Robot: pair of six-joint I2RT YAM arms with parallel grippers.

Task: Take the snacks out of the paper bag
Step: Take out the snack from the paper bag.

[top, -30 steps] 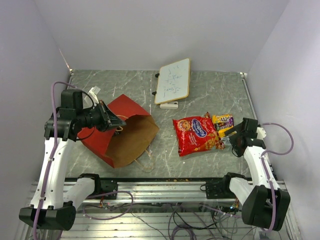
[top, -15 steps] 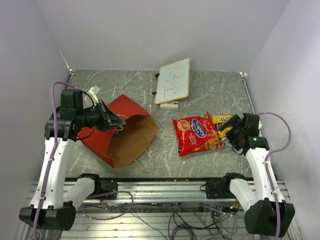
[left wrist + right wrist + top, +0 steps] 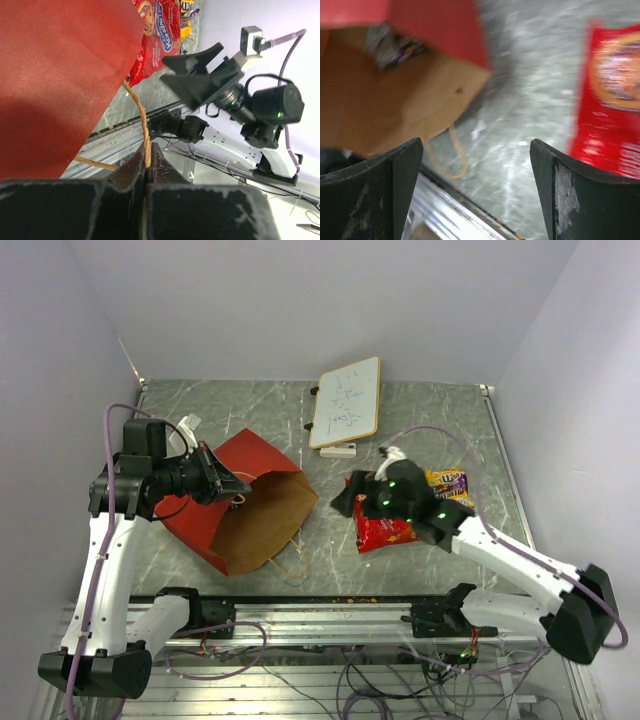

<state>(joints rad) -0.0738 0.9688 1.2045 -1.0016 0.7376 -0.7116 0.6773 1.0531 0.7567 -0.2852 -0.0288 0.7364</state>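
Note:
The paper bag (image 3: pixel 245 510) lies on its side at the left, red outside, with its brown mouth facing right. My left gripper (image 3: pixel 240 486) is shut on one of its twisted handles (image 3: pixel 145 142) and holds the upper edge up. My right gripper (image 3: pixel 348 496) hangs open over the left edge of the red cookie packet (image 3: pixel 388 530), its fingers pointing at the bag mouth (image 3: pixel 380 105). Nothing is between its fingers. A small wrapped snack (image 3: pixel 395 47) shows deep inside the bag. Candy bars (image 3: pixel 447 482) lie to the right of the packet.
A small whiteboard (image 3: pixel 347 400) with a white eraser (image 3: pixel 338 450) lies at the back centre. The bag's other handle loop (image 3: pixel 451 160) rests on the table near the front rail (image 3: pixel 320 615). Walls close in the table on three sides.
My right arm has swung left from beside the candy bars, across the cookie packet, towards the bag mouth. My left gripper has kept hold of the handle without moving.

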